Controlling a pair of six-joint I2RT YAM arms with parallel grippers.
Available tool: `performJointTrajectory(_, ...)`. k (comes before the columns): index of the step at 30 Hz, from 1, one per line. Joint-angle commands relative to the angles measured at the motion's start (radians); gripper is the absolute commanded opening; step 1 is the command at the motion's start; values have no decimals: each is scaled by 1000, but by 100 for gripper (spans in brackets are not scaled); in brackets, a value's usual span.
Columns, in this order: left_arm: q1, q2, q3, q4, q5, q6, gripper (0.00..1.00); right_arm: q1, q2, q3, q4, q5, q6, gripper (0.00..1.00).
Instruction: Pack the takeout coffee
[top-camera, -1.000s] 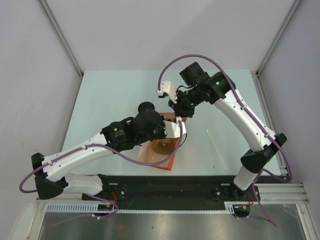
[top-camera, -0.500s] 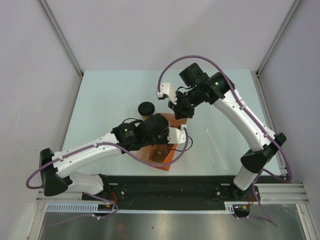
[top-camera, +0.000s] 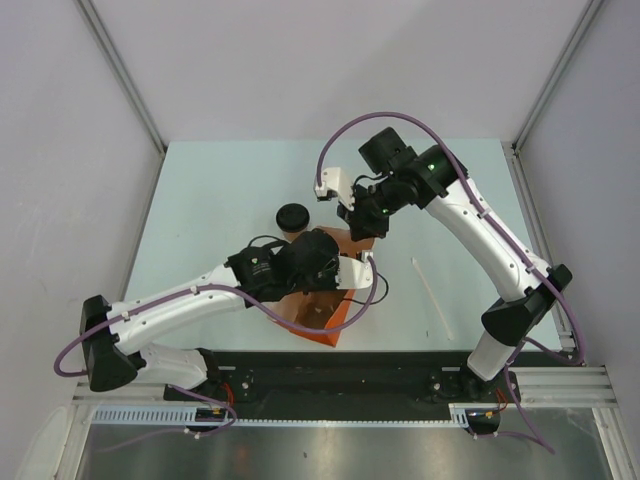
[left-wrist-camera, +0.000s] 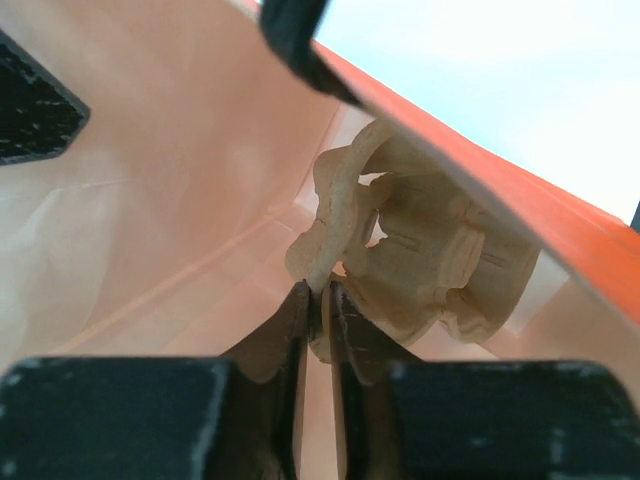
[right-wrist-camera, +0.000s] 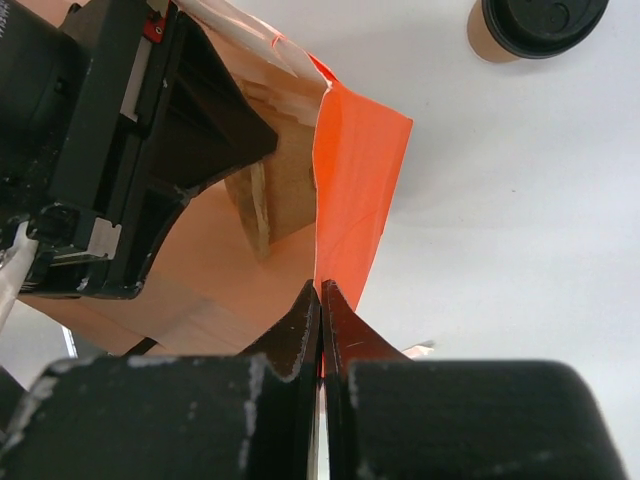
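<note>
Standing beyond the right pincer (right-wrist-camera: 319, 292), clamped on the bag (right-wrist-camera: 352, 170), the cup (right-wrist-camera: 535, 22) seemed light, crushable, best gripped gently mid-wall; left pincer's (left-wrist-camera: 318, 297) hold unclear.

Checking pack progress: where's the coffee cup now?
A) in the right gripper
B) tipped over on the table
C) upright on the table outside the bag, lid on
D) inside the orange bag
C: the coffee cup stands lidded on the table beside the bag, while the right gripper pinches only the bag's edge.
</note>
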Motion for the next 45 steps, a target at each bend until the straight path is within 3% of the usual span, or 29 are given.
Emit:
performJointTrajectory(1, -3, -6, 41, 0, -2, -29, 21, -9, -25, -14, -45, -45, -20, 0)
performJointTrajectory(10, -3, -10, 131, -17, -20, -39, 42, -9, -25, -25, -43, -52, -18, 0)
performJointTrajectory(17, -6, -13, 191, -47, 24, -39, 48, -16, -28, -37, -40, -43, -22, 0)
performJointTrajectory(21, -4, -32, 208, -64, 54, -41, 57, -35, -31, -37, -39, -54, -20, 0)
performJointTrajectory(37, -6, 73, 265, -133, 66, 27, 66, -29, -56, -51, -60, -115, -32, 0)
performJointTrajectory(45, -10, 111, 260, -152, 28, 28, 65, -12, -63, -49, -60, -103, -5, 0)
